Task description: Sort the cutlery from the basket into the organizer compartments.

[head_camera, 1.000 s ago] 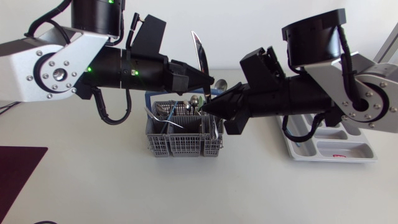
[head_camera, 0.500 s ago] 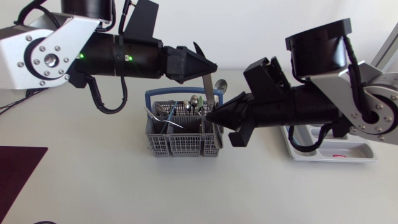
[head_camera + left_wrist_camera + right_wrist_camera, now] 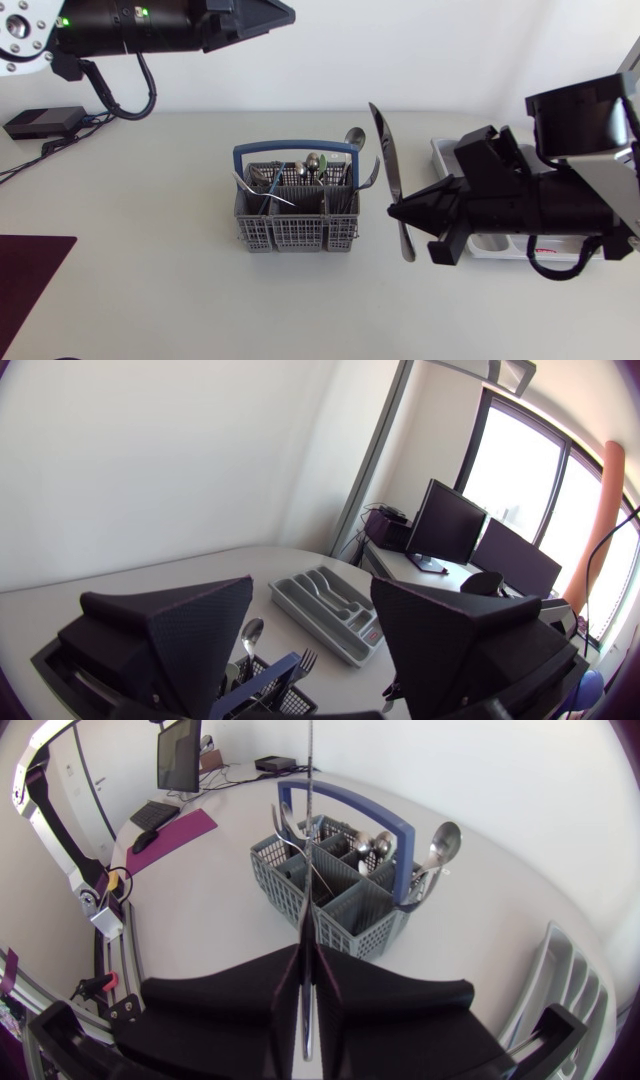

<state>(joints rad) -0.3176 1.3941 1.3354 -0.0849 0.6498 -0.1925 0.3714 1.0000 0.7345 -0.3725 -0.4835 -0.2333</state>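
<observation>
The right gripper [image 3: 396,209] has its fingers [image 3: 250,992] clenched on a knife [image 3: 386,160], which is held nearly upright just right of the basket [image 3: 295,232]. Its arm stretches back over the grey organizer [image 3: 575,243] by the desk's right edge. The left gripper [image 3: 310,588], fingers spread and holding nothing, hangs high near the desk's far edge. Spoons [image 3: 354,137] stand in the basket.

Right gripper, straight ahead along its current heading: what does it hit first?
Probably the cutlery basket: the right gripper, jaws shut on a knife, points at its near side in both the head and wrist views. Its height is unclear, so it might pass over.
</observation>
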